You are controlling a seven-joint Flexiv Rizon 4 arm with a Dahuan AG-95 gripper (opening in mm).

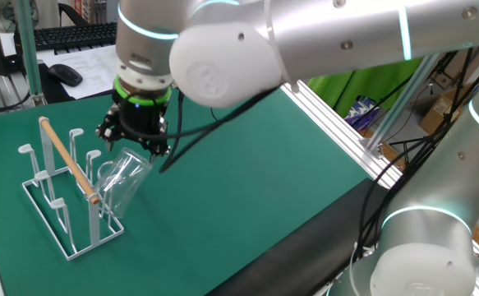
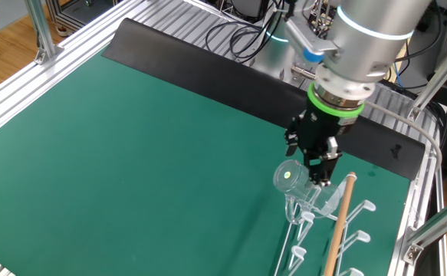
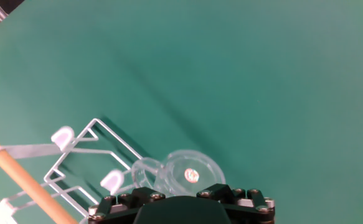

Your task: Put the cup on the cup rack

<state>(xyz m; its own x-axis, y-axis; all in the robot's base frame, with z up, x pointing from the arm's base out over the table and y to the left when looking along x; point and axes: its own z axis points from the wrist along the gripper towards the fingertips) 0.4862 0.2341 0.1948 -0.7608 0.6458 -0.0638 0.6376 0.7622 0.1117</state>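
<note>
The cup (image 1: 126, 176) is a clear glass tumbler, tilted, with its thick base up and to the right and its mouth down towards the cup rack (image 1: 58, 215). My gripper (image 1: 140, 145) is open at the cup's upper part, just right of the rack's wooden handle (image 1: 68, 160). In the other fixed view the cup (image 2: 290, 177) rests on the near pegs of the rack (image 2: 359, 235). In the hand view the cup's round base (image 3: 190, 172) shows just ahead of the gripper (image 3: 176, 186). The rack's white pegs (image 3: 63, 135) lie to the left.
A green mat (image 1: 247, 164) covers the table. A black strip (image 2: 208, 65) and an aluminium frame (image 2: 77, 46) border the mat. A keyboard (image 1: 75, 34) and a mouse (image 1: 64, 74) lie beyond the mat's far edge.
</note>
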